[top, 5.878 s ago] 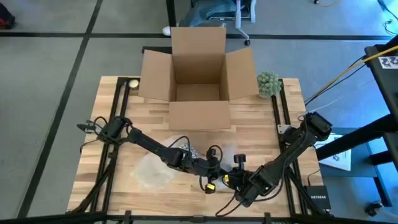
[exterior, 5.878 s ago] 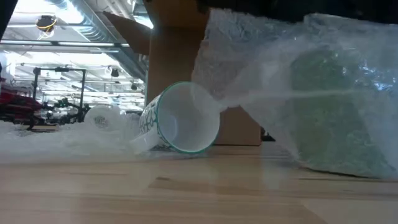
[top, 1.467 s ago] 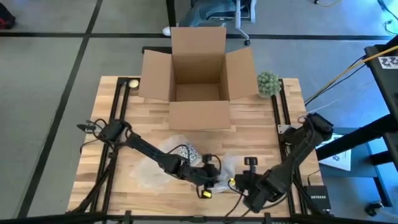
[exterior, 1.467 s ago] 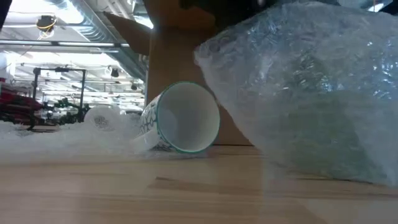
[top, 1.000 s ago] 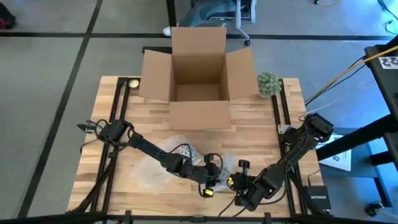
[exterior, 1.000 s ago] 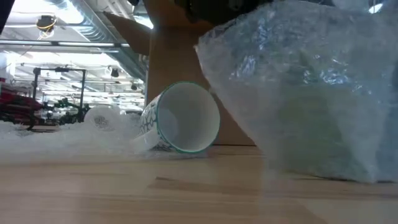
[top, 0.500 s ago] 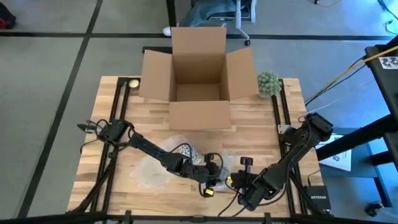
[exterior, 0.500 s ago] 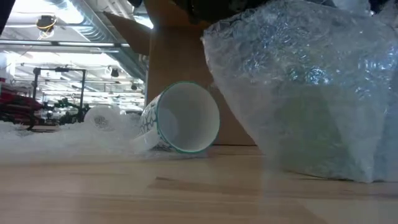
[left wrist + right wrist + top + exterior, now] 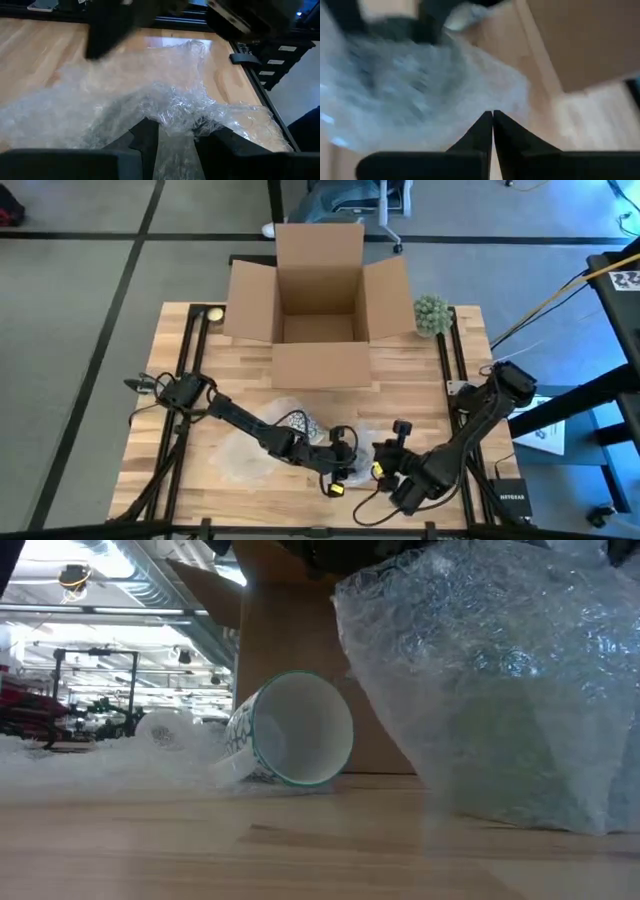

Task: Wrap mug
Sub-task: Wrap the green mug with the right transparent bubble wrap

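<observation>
A white mug (image 9: pixel 290 730) with a green rim and a dark pattern lies on its side on the wooden table, its mouth toward the near edge; from above the mug (image 9: pixel 298 425) rests on a sheet of clear bubble wrap (image 9: pixel 250 455). The wrap's right part (image 9: pixel 490 690) is raised off the table, right of the mug. My left gripper (image 9: pixel 345 465) is at the near middle, shut on the wrap. Just to its right, my right gripper (image 9: pixel 378 470) has its fingers (image 9: pixel 492 117) shut, with the wrap ahead of them. My left gripper pinches a bunched, crumpled fold of the bubble wrap (image 9: pixel 180 112) between its two fingers (image 9: pixel 146 136). That part is lifted off the table, and the rest spreads away over the wood. My right gripper is shut at the wrap; whether it touches it, I cannot tell.
An open cardboard box (image 9: pixel 318 300) stands at the far middle of the table. A green ball-shaped plant (image 9: pixel 432 313) sits at the far right and a small pale ball (image 9: pixel 214 313) at the far left. Dark rails (image 9: pixel 180 380) run along both table sides.
The raised bubble wrap has shifted a little toward the table's right, so its left edge stands farther from the mug. My right arm's wrist has drifted slightly toward the far right. The mug has stayed where it was.
</observation>
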You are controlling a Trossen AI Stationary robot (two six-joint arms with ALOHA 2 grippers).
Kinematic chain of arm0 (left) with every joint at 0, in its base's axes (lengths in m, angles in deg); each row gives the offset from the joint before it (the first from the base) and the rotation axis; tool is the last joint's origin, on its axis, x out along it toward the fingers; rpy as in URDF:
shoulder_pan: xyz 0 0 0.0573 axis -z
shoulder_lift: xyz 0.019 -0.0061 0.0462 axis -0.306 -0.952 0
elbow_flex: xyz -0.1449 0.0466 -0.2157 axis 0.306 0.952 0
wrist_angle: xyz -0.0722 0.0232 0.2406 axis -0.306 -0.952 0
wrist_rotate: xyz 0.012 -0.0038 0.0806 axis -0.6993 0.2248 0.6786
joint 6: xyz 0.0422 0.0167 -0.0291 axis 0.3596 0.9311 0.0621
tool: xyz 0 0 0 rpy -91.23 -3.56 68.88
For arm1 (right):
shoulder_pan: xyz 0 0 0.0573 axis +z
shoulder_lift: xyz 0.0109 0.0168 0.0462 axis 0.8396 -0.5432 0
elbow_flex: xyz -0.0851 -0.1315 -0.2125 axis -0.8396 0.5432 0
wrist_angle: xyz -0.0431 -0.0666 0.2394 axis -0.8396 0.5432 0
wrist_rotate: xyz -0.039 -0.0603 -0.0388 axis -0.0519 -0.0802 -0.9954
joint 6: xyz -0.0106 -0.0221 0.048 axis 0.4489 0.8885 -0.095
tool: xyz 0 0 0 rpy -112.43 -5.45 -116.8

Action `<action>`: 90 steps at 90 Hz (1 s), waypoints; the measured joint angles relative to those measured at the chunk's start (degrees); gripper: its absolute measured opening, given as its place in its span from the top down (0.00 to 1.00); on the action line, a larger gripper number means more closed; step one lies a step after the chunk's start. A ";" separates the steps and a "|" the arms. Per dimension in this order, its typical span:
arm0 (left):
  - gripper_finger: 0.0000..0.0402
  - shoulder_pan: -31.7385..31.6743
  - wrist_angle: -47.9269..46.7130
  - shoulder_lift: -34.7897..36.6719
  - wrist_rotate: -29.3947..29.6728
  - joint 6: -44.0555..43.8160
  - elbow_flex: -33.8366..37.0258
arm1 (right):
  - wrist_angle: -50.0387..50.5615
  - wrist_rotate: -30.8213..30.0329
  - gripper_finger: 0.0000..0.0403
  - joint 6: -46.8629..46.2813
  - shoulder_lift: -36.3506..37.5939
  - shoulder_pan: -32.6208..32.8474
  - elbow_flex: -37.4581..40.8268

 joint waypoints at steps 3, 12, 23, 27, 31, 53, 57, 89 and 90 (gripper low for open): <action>0.74 0.00 0.02 0.00 0.00 0.02 0.00 | -2.57 -0.19 1.00 2.09 0.03 0.01 -0.19; 0.74 0.00 0.10 -0.01 -0.03 0.14 0.00 | -10.00 2.43 1.00 8.73 0.04 -0.02 -0.40; 0.74 0.00 0.22 -0.02 -0.14 0.16 0.00 | -15.97 8.09 1.00 14.19 -0.12 -0.97 -0.45; 0.74 0.00 0.15 -0.02 -0.15 0.24 0.00 | -16.35 9.09 1.00 14.48 -0.27 -1.51 -0.49; 0.74 0.00 0.08 -0.02 -0.02 0.32 0.00 | -16.38 10.18 1.00 14.60 -0.28 -2.22 -0.48; 0.74 0.29 -2.48 2.16 -0.19 0.99 0.14 | -17.09 16.84 1.00 14.84 -0.28 -6.09 1.82; 0.74 0.37 -4.24 3.35 0.03 0.97 0.28 | -17.11 17.00 1.00 14.87 -0.34 -6.32 2.23; 0.74 0.55 -5.89 8.49 0.29 0.33 0.04 | -18.78 16.43 1.00 17.27 -0.42 -6.55 2.64; 0.74 0.49 -5.88 8.37 0.13 0.10 0.04 | -18.85 16.37 1.00 17.31 -0.42 -6.55 2.64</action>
